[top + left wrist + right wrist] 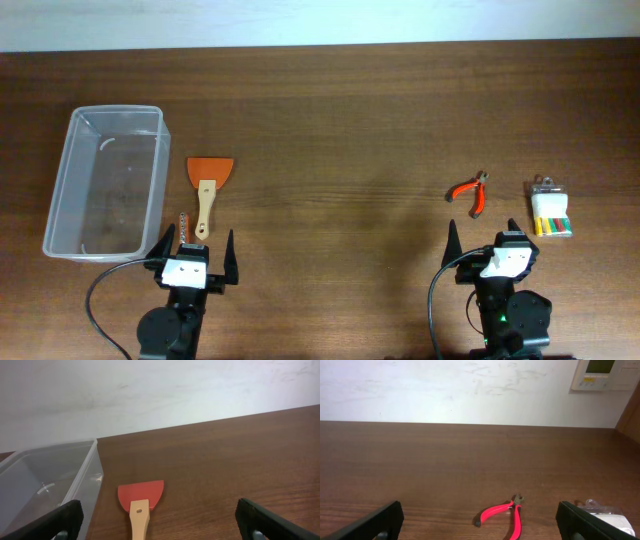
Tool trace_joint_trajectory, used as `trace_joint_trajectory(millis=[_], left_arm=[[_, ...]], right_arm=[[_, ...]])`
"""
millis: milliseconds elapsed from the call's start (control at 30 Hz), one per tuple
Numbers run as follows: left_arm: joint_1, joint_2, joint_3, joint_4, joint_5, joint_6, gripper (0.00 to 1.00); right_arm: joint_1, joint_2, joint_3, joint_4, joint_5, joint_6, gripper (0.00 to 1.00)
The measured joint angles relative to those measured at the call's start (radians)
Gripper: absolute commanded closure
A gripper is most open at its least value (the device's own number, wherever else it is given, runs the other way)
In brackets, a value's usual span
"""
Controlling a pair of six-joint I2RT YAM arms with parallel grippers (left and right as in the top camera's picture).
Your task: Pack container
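The clear plastic container (pixel 158 180) stands empty at the far left; its wall also shows in the left wrist view (pixel 96 467). A scraper (pixel 207 190) with an orange blade and wooden handle lies just right of it, also in the left wrist view (pixel 141 499). Red-handled pliers (pixel 470 192) lie at the right, also in the right wrist view (pixel 507 512). My left gripper (pixel 197 248) is open and empty just in front of the scraper's handle (pixel 160 521). My right gripper (pixel 490 245) is open and empty, short of the pliers (pixel 480 521).
A small clear pack of coloured pieces (pixel 551 213) lies right of the pliers, at the right wrist view's edge (pixel 607 514). A small thin reddish item (pixel 183 222) lies beside the scraper handle. A white wall backs the brown wooden table (pixel 340 120).
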Motion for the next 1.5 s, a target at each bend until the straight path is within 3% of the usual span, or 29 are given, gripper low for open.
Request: trace_joint_trajectory(millis=[933, 1133, 1300, 1500], left_arm=[[0.000, 0.000, 0.000, 0.004, -0.010, 0.000, 0.01], [0.000, 0.000, 0.002, 0.018, -0.023, -0.057, 0.01], [0.000, 0.083, 0.156, -0.229, -0.111, -0.171, 0.01], [0.000, 0.385, 0.555, -0.480, -0.243, -0.262, 0.01]], right_arm=[[0.000, 0.000, 0.000, 0.000, -0.008, 0.002, 0.01], [0.000, 0.003, 0.000, -0.006, -0.081, 0.089, 0.01], [0.000, 0.084, 0.083, -0.083, -0.127, 0.117, 0.01], [0.000, 0.385, 0.478, -0.386, -0.162, 0.131, 0.01]])
